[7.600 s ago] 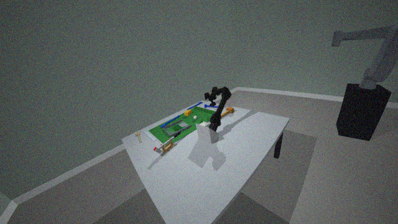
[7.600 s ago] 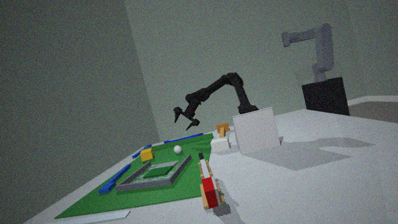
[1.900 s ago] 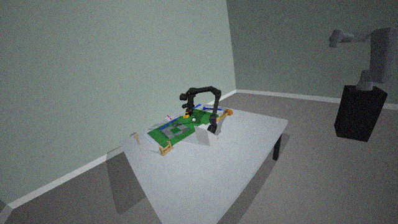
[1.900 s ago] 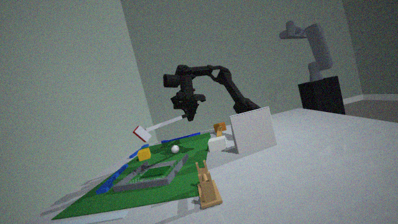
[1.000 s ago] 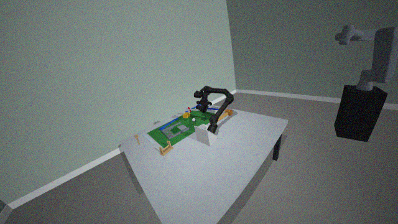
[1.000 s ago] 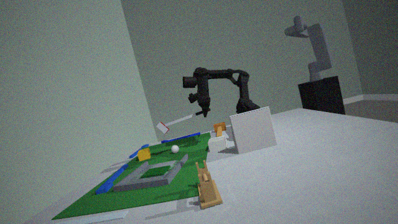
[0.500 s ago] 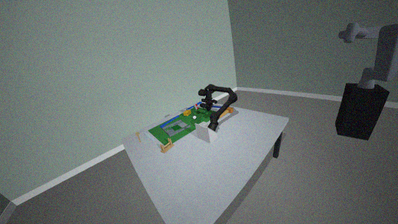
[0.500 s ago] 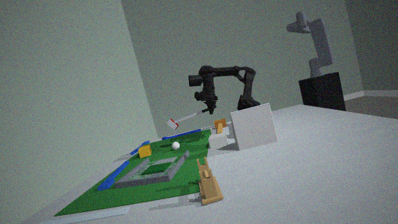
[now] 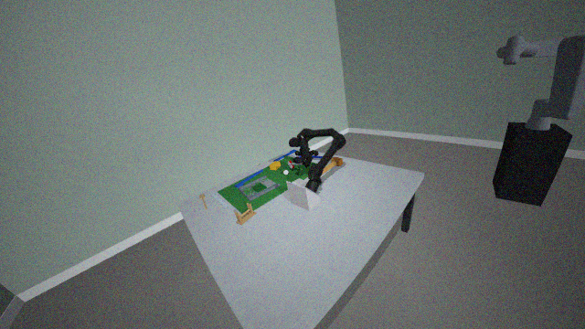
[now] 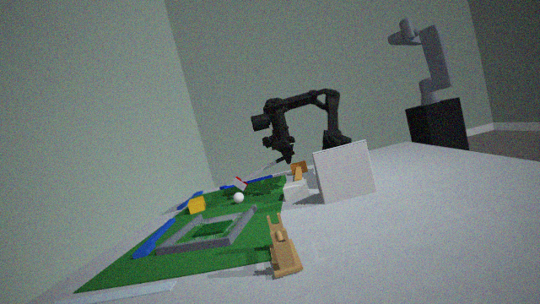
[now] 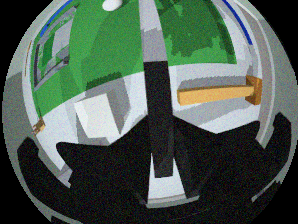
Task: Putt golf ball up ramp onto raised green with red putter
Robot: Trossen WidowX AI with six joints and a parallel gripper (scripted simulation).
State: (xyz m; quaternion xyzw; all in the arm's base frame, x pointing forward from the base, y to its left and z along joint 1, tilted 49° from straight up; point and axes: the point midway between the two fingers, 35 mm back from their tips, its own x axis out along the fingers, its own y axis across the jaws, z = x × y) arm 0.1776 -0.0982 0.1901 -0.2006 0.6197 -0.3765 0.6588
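The end effector (image 10: 288, 158) is clamped on the grip end of the red putter (image 10: 257, 173), whose shaft slants down to a red-edged head hanging just behind the golf ball (image 10: 239, 197) — near it, not touching as far as the exterior view shows. The ball sits on the green mat (image 10: 202, 253), between the head and the raised green (image 10: 207, 230), a grey-framed platform with grey ramps sloping up its sides.

To putt well, I judge the head should be squared to the line from ball to ramp and brought low before the stroke. The push should be moderate: too soft and the ball rolls back down, too hard and it crosses the green and drops off. A yellow block (image 10: 197, 205) stands beside the line and should be missed.

The pale grey surface (image 10: 422, 219) also carries blue rails, wooden pieces and a white panel (image 10: 344, 171). Beyond it are greenish walls, a grey floor and a second, light-grey arm on a black pedestal (image 10: 437, 123).
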